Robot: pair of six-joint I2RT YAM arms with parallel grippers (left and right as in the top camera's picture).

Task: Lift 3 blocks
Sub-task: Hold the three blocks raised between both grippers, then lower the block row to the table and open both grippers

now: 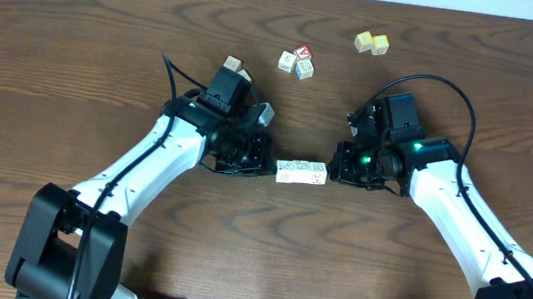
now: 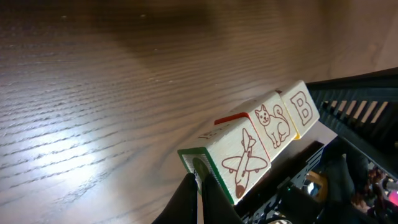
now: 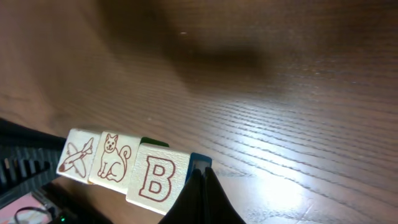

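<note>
Three small whitish wooden blocks (image 1: pixel 301 171) sit end to end in one row in the middle of the overhead picture. They are held up well above the brown wooden table (image 1: pixel 78 37).

The left hand (image 1: pixel 270 166) is clenched shut and its tip pushes on one end of the row. The right hand (image 1: pixel 335 170) is clenched shut too and pushes on the other end. Neither hand has anything between its fingers.

The row is only squeezed from its two ends. I think the middle block (image 2: pixel 273 124) could pop out and fall if one hand pushes less, tips, or goes up faster than the other.

Close up, the blocks show a red-brown plane, a cat and a letter B. Some edges are green, red or blue.
</note>
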